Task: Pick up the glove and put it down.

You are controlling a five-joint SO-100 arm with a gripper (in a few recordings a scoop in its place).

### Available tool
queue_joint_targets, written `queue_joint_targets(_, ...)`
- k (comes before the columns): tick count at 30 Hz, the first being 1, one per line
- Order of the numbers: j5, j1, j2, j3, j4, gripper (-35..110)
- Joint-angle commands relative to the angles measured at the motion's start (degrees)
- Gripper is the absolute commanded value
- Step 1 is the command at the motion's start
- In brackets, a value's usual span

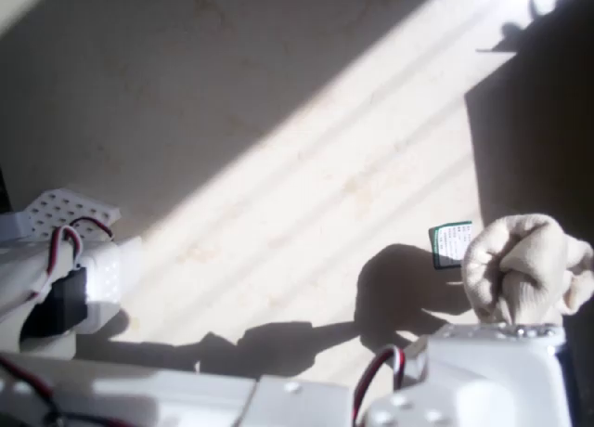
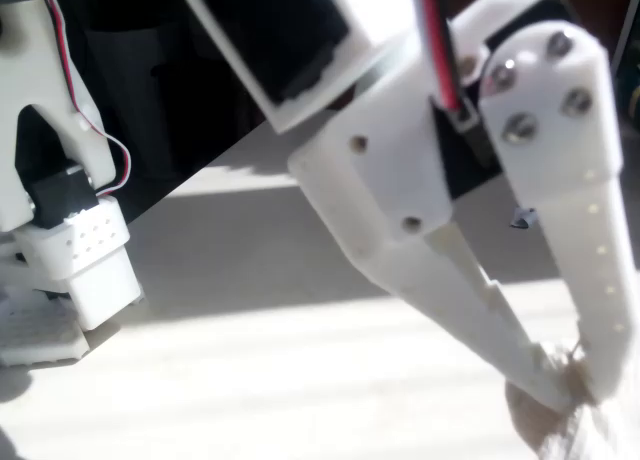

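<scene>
The glove (image 1: 524,267) is a bunched lump of cream-beige knit at the right of the overhead view. Its shadow falls well to its left on the table, so it seems to hang above the surface. My white gripper (image 1: 509,327) comes up from the bottom edge and meets the glove's lower side. In the fixed view the two long white fingers (image 2: 470,300) converge at the lower right, and my gripper (image 2: 572,378) is shut on a pinch of the glove (image 2: 565,430), whose fabric hangs below the tips.
A small green-and-white card (image 1: 451,244) lies on the table just left of the glove. White arm parts with red wires (image 1: 65,278) and a perforated white plate (image 1: 60,209) fill the lower left. A dark shaded area (image 1: 538,121) lies at the right.
</scene>
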State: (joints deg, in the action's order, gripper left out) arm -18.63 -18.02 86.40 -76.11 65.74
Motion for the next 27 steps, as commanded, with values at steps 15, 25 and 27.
queue_joint_targets(15, -0.5, -1.6, -5.4, -11.5, -15.7, 0)
queue_joint_targets(25, -0.5, -1.6, -12.2, -11.6, -20.5, 0)
queue_joint_targets(27, -0.5, -1.6, -13.4, -11.5, -20.6, 0)
